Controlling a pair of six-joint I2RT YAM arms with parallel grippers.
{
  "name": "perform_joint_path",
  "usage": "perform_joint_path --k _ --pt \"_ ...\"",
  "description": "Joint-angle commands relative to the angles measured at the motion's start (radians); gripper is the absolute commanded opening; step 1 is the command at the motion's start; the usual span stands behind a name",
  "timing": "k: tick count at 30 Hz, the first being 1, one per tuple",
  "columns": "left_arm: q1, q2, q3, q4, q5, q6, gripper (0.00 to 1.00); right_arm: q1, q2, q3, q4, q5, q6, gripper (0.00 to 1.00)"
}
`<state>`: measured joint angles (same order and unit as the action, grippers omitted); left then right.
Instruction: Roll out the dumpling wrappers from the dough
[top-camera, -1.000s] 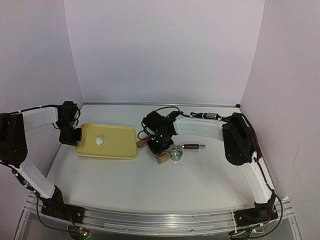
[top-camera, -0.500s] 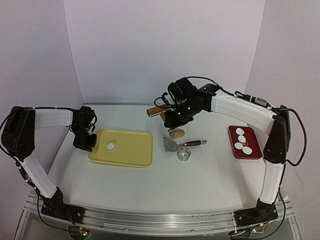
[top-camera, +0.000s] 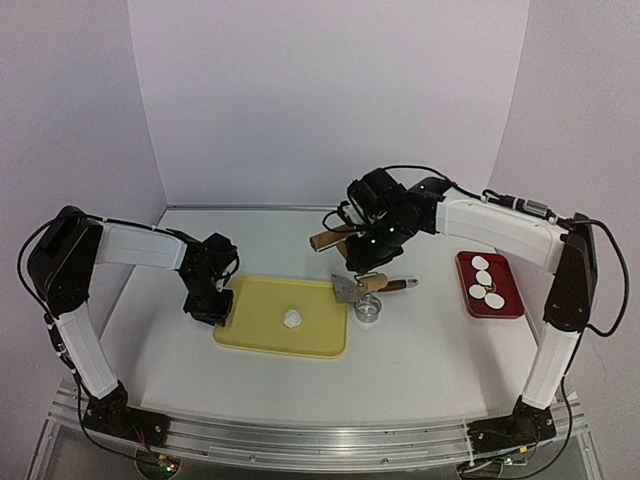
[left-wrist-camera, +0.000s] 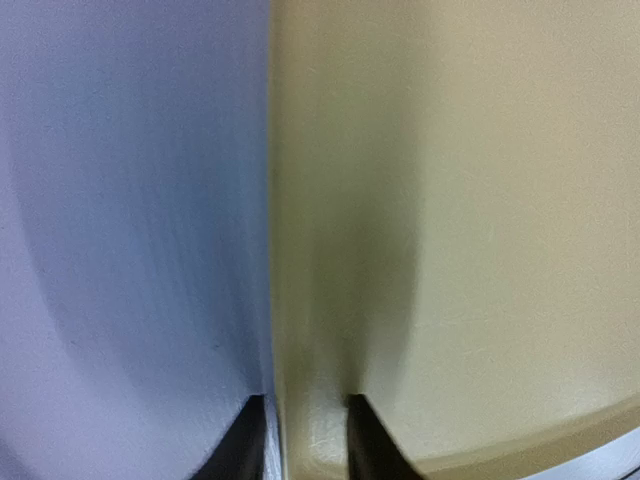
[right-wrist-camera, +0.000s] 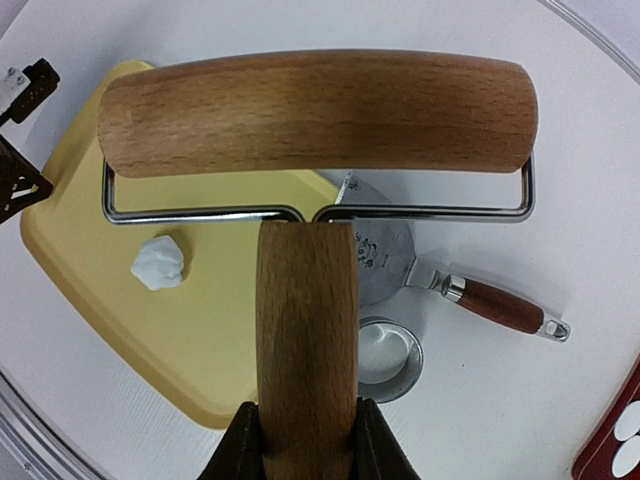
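Left fingers (left-wrist-camera: 243, 445) stand open astride yellow tray (top-camera: 260, 332) rim, right fingers (right-wrist-camera: 372, 448) clamp roller (right-wrist-camera: 315, 110) handle, dough lump (top-camera: 291, 318) at its 7 o'clock, dumpling wrappers (top-camera: 489, 279) parked on red plate (top-camera: 512, 268) at 3 o'clock

Left arm bends inward, its pincer (left-wrist-camera: 305, 440) low at the tabletop, open astride a tray (left-wrist-camera: 480, 200) rim. Right arm stretches leftward, pincer (right-wrist-camera: 305, 430) clamping a roller (right-wrist-camera: 318, 110) handle.

Yellow tray (top-camera: 255, 325) flat on white table (top-camera: 420, 375), left of centre. Metal ring cutter (top-camera: 369, 309) on the table just beside tray's far right corner. Scraper (top-camera: 397, 285) just behind cutter: metal blade toward tray, brown wooden handle pointing right. Red tray (top-camera: 511, 272) well apart, at table's right side.
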<state>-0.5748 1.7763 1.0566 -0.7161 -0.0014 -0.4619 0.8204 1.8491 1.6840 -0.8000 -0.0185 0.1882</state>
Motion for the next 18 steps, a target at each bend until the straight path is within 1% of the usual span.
perform_joint_path --k 1,2,3,4,7,9,11,12,15,16,18 --pt "-0.010 -0.074 0.002 -0.027 0.087 -0.083 0.57 0.006 -0.132 0.025 -0.042 -0.004 -0.067 0.00" --pt "-0.010 -0.102 0.018 -0.038 0.082 -0.087 0.69 0.006 -0.143 0.024 -0.054 -0.005 -0.076 0.00" --pt "-0.010 -0.128 0.043 -0.068 0.070 -0.090 0.78 0.007 -0.152 0.022 -0.069 -0.010 -0.083 0.00" --pt "-0.010 -0.148 0.071 -0.098 0.051 -0.093 0.83 0.009 -0.160 0.020 -0.084 -0.017 -0.086 0.00" --pt "-0.009 -0.196 0.190 -0.193 0.021 -0.093 0.92 0.025 -0.172 0.035 -0.137 -0.047 -0.089 0.00" --pt "-0.009 -0.216 0.273 -0.214 0.056 -0.093 0.94 0.045 -0.176 0.042 -0.157 -0.078 -0.083 0.00" --pt "-0.010 -0.231 0.356 -0.181 0.150 -0.096 0.97 0.066 -0.178 0.042 -0.164 -0.107 -0.074 0.00" --pt "-0.010 -0.230 0.383 -0.138 0.220 -0.103 0.98 0.078 -0.175 0.041 -0.165 -0.122 -0.073 0.00" --pt "-0.010 -0.190 0.453 -0.014 0.502 -0.131 1.00 0.115 -0.160 0.045 -0.173 -0.132 -0.079 0.00" --pt "-0.010 -0.173 0.460 0.046 0.587 -0.153 1.00 0.127 -0.155 0.051 -0.173 -0.135 -0.082 0.00" --pt "-0.010 -0.145 0.455 0.110 0.702 -0.184 0.99 0.133 -0.146 0.067 -0.173 -0.147 -0.082 0.00"
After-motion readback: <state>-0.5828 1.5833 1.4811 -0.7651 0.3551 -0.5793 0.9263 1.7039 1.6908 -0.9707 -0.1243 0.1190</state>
